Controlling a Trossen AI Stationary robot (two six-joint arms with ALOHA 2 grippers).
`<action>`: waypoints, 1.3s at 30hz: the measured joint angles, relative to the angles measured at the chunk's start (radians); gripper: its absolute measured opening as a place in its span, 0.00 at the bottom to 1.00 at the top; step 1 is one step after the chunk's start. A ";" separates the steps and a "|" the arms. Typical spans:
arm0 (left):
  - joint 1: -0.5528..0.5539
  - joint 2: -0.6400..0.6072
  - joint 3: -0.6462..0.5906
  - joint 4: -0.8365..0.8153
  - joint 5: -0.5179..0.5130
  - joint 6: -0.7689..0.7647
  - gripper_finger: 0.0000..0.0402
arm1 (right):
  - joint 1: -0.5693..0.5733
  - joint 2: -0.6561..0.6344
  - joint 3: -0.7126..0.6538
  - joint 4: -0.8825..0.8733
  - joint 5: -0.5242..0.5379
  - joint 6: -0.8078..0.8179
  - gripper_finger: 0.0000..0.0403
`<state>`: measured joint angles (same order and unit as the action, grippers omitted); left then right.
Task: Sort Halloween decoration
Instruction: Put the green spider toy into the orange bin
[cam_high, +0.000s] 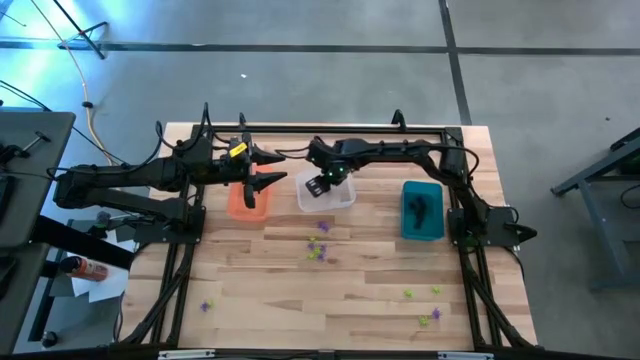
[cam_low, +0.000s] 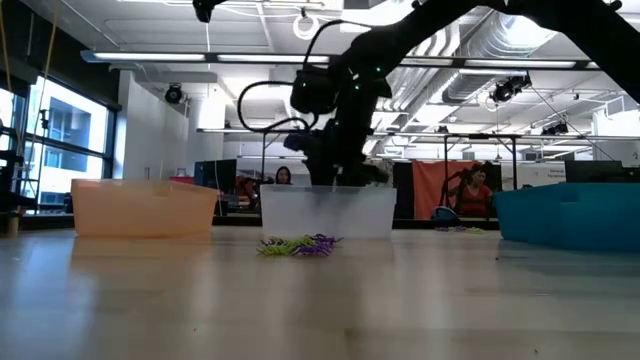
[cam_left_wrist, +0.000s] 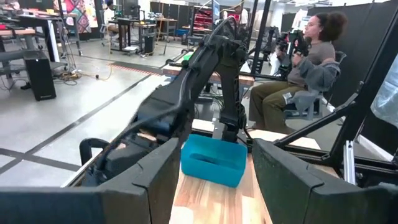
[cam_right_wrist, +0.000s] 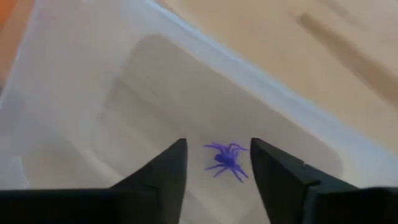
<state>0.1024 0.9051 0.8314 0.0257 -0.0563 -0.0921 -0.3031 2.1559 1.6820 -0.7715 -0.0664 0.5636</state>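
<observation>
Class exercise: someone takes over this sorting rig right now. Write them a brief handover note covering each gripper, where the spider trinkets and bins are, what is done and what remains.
Right gripper: open, over the clear bin; a purple spider lies loose on the bin floor below it.
Left gripper: open, empty, waiting above the orange bin.
Teal bin: holds dark pieces.
Done: one purple spider is in the clear bin.
Left: purple and yellow-green spiders scattered on the table, a cluster in front of the clear bin, more near the front right and one front left.
</observation>
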 joint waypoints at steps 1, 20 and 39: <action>0.000 0.000 0.000 0.000 0.000 0.000 0.47 | 0.000 0.000 0.020 -0.020 0.002 -0.025 0.45; 0.002 -0.002 0.000 -0.003 0.000 0.000 0.47 | 0.068 -0.727 -0.501 0.044 0.208 0.017 0.52; 0.002 0.006 0.000 -0.001 0.000 -0.011 0.47 | 0.218 -1.069 -0.932 0.864 0.179 -0.205 0.52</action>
<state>0.1043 0.9108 0.8318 0.0252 -0.0562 -0.1027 -0.0849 1.0866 0.7498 0.0929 0.1127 0.3585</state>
